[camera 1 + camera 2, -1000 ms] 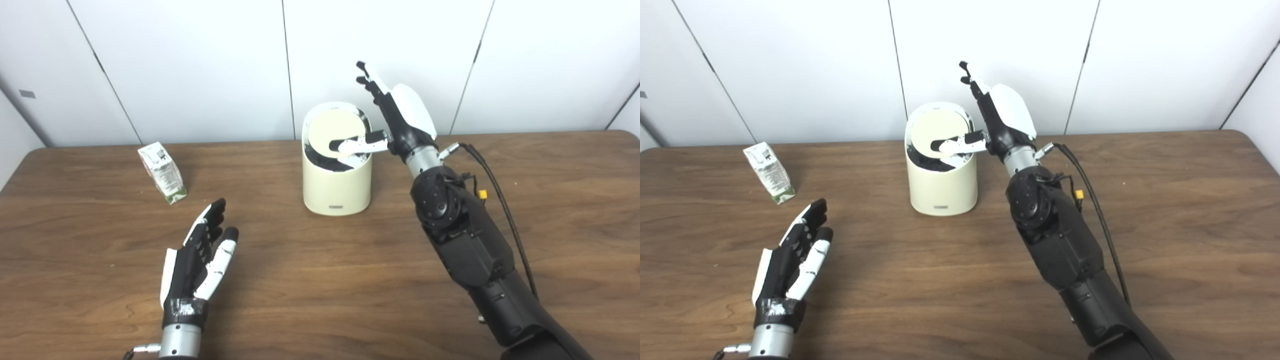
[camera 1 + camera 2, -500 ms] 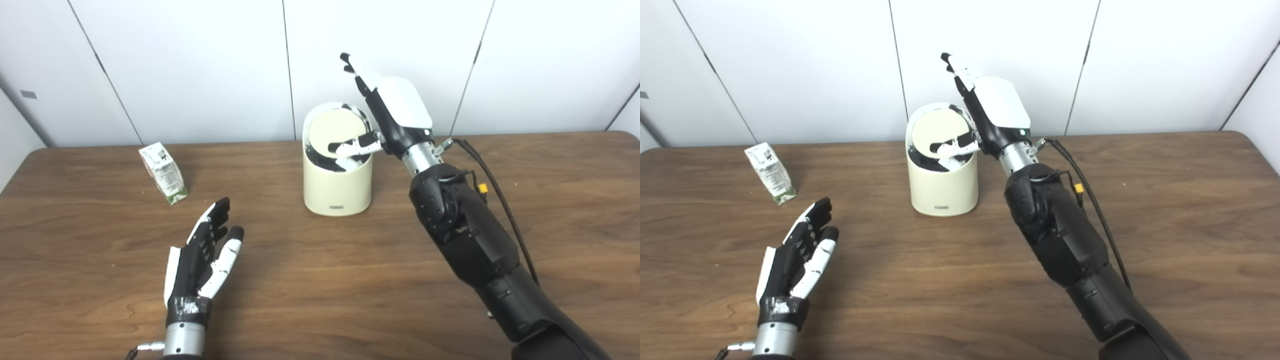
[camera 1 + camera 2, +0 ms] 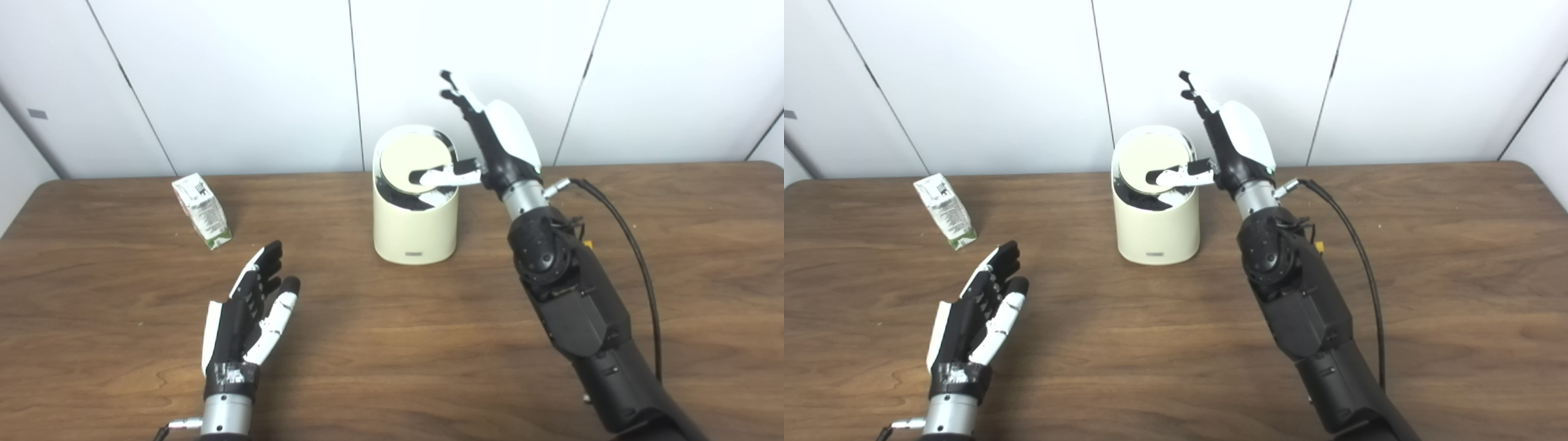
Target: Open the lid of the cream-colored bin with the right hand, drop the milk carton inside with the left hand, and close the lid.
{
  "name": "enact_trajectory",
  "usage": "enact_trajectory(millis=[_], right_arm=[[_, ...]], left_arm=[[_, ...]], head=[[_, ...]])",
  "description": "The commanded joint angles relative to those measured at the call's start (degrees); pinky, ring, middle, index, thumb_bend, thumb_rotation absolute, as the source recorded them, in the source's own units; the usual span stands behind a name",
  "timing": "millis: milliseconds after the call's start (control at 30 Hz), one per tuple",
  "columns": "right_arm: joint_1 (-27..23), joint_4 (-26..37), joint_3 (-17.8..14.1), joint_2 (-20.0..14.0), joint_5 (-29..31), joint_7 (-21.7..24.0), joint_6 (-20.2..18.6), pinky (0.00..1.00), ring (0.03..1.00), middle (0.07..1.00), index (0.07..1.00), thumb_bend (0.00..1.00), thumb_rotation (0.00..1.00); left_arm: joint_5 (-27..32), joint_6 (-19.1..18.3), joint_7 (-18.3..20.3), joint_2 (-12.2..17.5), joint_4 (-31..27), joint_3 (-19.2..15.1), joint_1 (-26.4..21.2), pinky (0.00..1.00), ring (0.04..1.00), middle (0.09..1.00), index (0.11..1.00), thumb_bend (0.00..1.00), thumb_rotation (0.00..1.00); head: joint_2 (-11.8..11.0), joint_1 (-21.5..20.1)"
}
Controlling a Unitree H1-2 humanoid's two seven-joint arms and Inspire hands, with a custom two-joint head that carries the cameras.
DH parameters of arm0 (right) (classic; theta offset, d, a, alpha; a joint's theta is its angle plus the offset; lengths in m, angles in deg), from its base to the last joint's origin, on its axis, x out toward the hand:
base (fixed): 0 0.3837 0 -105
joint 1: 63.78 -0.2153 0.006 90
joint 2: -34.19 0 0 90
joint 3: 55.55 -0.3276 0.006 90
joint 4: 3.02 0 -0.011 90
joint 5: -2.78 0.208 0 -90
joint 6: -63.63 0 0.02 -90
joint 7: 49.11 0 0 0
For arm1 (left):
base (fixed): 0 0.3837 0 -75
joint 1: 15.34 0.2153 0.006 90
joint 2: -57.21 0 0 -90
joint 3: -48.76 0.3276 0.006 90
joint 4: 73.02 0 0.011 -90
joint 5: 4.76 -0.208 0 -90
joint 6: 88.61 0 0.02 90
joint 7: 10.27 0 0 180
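The cream-colored bin (image 3: 416, 226) stands at the table's middle back. Its round lid (image 3: 411, 166) is shut, with a glossy dark band at the front. My right hand (image 3: 490, 147) is open beside the bin's right rim, fingers pointing up, and its thumb (image 3: 444, 177) reaches over the front of the lid. The milk carton (image 3: 202, 210) stands tilted on the table at the back left. My left hand (image 3: 251, 312) is open and empty, palm up, low over the table in front of the carton and apart from it.
The wooden table (image 3: 392, 343) runs the full width. A white panelled wall stands right behind it. A black cable (image 3: 631, 245) runs from the right wrist along the arm over the table.
My right hand swung left and up over the bin, then came back to the right; its thumb stays at the closed lid. The left hand crept slightly forward. The carton has not moved.
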Motion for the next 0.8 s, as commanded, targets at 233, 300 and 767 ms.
enact_trajectory(millis=[233,300,767], right_arm=[[-1.02,10.33,-14.64,7.91,25.45,5.04,-13.03,0.9,0.927,0.918,0.934,0.55,0.94],[0.53,12.76,-15.53,7.88,27.62,4.83,-13.1,0.89,0.927,0.92,0.912,0.57,0.99],[18.54,27.59,-13.75,2.33,34.54,4.38,-12.45,0.98,0.962,0.93,0.898,0.6,1.0]], left_arm=[[0.35,1.66,-0.04,-0.02,-1.68,0.14,-1.34,0.91,0.92,0.915,0.917,0.5,0.53],[0.44,1.69,0.07,0.05,-1.73,0.16,-1.33,0.9,0.916,0.915,0.917,0.5,0.52],[1.06,1.69,0.4,0.99,-1.3,-0.45,-1.8,0.9,0.919,0.916,0.922,0.49,0.53]], head=[[0.04,-0.42],[0.04,-0.42],[0.02,-1.32]])
